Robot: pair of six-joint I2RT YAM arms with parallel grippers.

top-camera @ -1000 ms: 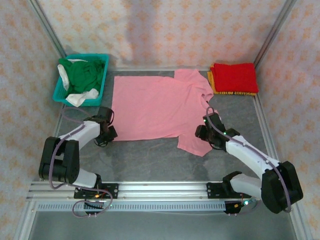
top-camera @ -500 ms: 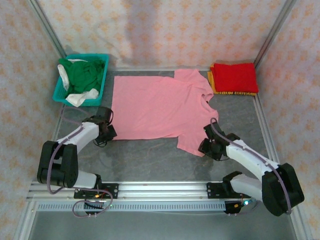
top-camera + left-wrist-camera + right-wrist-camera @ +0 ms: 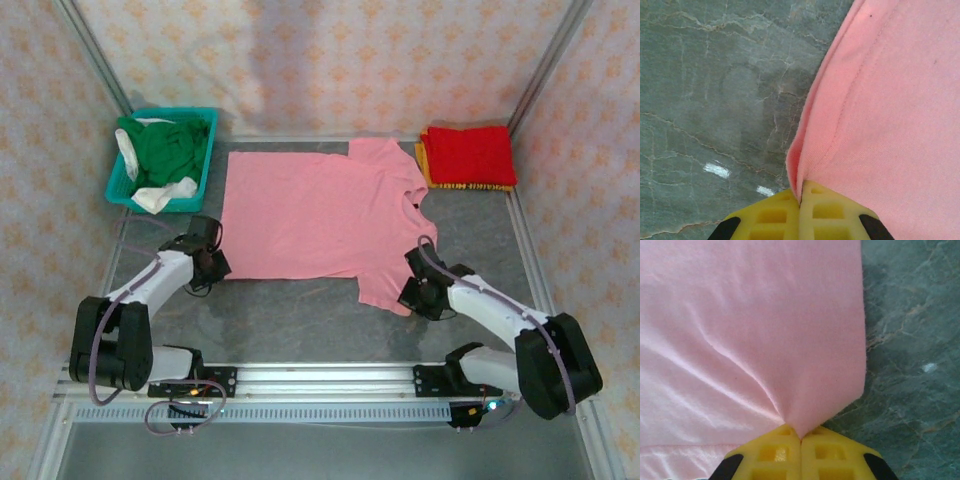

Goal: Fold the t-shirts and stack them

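A light pink t-shirt (image 3: pixel 320 215) lies spread flat on the grey table, its collar towards the right. My left gripper (image 3: pixel 213 264) is shut on the shirt's near left hem corner (image 3: pixel 805 165), the yellow fingers (image 3: pixel 830 212) pinching a raised fold of cloth. Over on the right, my right gripper (image 3: pixel 415 292) is shut on the tip of the near sleeve (image 3: pixel 810 390), which bunches into creases at the yellow fingers (image 3: pixel 830 455). A folded red shirt (image 3: pixel 470 153) sits on an orange-yellow one (image 3: pixel 450 185) at the back right.
A teal basket (image 3: pixel 120 190) at the back left holds a dark green shirt (image 3: pixel 165 148) and a white one (image 3: pixel 160 195). Metal frame posts and patterned walls ring the table. Bare marble-grey surface (image 3: pixel 290 315) runs along the near edge.
The right gripper moved towards the near edge and down to the sleeve. The left gripper stayed almost still at the hem corner.
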